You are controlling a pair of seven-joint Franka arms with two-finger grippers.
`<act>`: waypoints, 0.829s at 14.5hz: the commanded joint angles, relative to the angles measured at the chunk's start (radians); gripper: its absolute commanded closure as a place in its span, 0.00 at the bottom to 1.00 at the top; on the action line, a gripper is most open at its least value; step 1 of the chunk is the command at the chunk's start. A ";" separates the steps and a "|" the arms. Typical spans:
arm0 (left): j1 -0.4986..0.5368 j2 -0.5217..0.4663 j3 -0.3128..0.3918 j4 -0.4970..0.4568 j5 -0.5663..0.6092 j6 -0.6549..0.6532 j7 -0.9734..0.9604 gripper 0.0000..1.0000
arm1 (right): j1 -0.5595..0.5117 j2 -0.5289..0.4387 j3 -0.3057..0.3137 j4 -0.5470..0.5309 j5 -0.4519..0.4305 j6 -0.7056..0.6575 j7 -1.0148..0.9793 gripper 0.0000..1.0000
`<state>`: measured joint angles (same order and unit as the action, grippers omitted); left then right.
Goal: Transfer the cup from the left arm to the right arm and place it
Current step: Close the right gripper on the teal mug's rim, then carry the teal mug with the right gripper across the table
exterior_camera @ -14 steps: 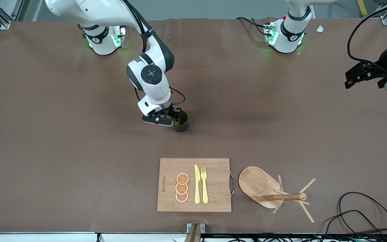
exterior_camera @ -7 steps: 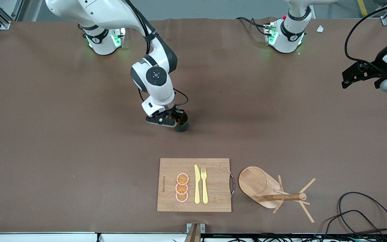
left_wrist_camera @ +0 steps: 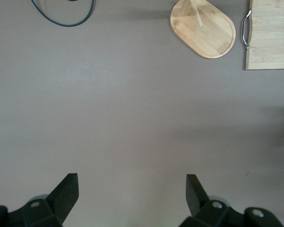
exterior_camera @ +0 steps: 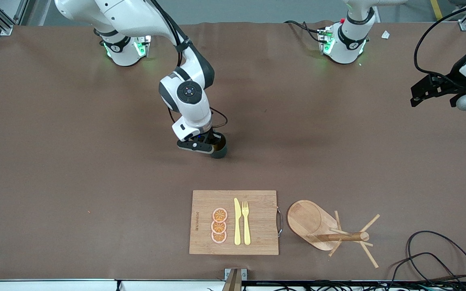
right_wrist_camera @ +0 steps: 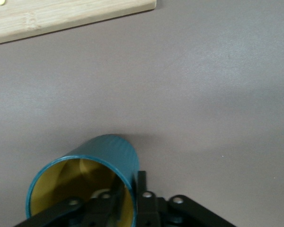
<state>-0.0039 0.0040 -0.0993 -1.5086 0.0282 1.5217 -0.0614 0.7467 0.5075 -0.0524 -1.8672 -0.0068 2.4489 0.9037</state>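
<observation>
Front view: the right gripper [exterior_camera: 210,146] pinches the wall of the small dark teal mug [exterior_camera: 219,150], upright at mid-frame on the brown table [exterior_camera: 75,161]; a straight lift would likely keep it level. The left gripper [exterior_camera: 433,88] waits at the frame's right edge.

Left wrist view: its fingers [left_wrist_camera: 66,191] stand wide apart, empty.

Right wrist view: one finger inside the rim, one outside; mouth up, axis vertical.

left pincer [left_wrist_camera: 131,191]: raised, fingers spread | right pincer [exterior_camera: 212,146]: low, clamped on cup [right_wrist_camera: 85,182] wall
</observation>
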 commanded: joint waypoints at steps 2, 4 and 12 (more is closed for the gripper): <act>0.002 -0.004 0.000 -0.010 -0.017 0.014 -0.001 0.00 | 0.022 0.009 -0.011 0.016 -0.021 0.013 0.038 0.99; 0.002 -0.007 0.000 -0.010 -0.016 0.012 0.002 0.00 | 0.016 0.009 -0.011 0.022 -0.018 0.012 0.037 1.00; 0.008 -0.010 0.000 -0.010 -0.008 0.006 0.015 0.00 | -0.113 -0.179 -0.015 -0.036 -0.021 -0.231 -0.433 1.00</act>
<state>-0.0014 0.0067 -0.0988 -1.5094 0.0282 1.5220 -0.0607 0.6989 0.4321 -0.0802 -1.8295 -0.0112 2.2439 0.6196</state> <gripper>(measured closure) 0.000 0.965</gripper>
